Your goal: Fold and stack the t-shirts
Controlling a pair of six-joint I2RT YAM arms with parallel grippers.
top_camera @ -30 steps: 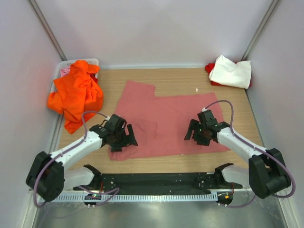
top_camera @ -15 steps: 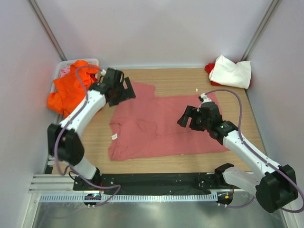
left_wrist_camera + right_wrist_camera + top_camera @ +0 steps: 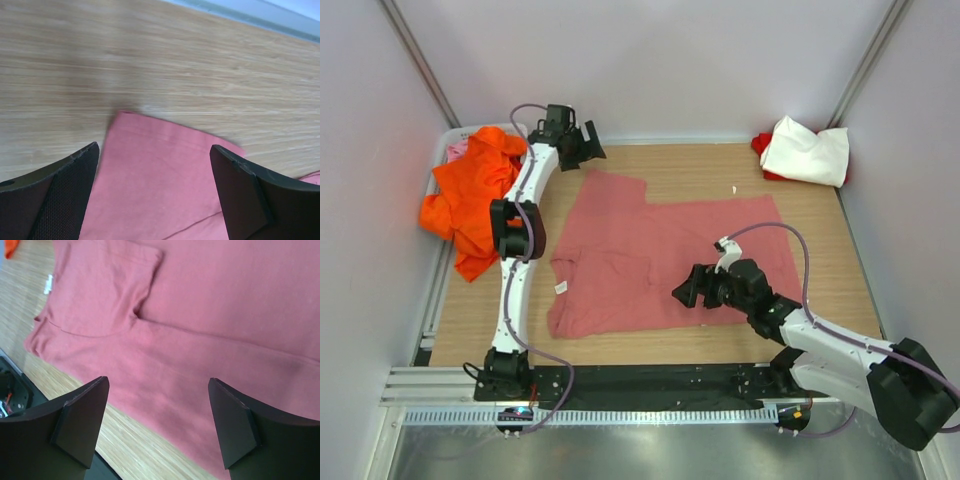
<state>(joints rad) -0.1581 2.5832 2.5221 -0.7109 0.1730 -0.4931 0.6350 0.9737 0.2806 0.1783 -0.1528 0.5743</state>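
The orange t-shirt [image 3: 480, 195] lies heaped at the desk's [image 3: 690, 165] left edge. My left tool [image 3: 578, 145] gapes wide and empty above the far left corner of the salmon-pink t-shirt [image 3: 660, 250], which is spread flat mid-desk. My right tool [image 3: 688, 290], jaws apart, holds nothing over its near part. In the far right corner sits the white t-shirt [image 3: 808, 150], seemingly atop the red t-shirt [image 3: 761, 143].

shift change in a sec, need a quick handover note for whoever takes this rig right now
Left gripper: open, empty, above the far left corner of the salmon shirt.
Right gripper: open, empty, over that shirt's near middle.
Salmon shirt lies spread mid-table. Orange shirt is heaped over the bin at far left, with a pink one beneath. White shirt sits on the red one in the far right corner.
Done, apparently: white and red stacked.
Left: fold salmon, orange, pink; stack.
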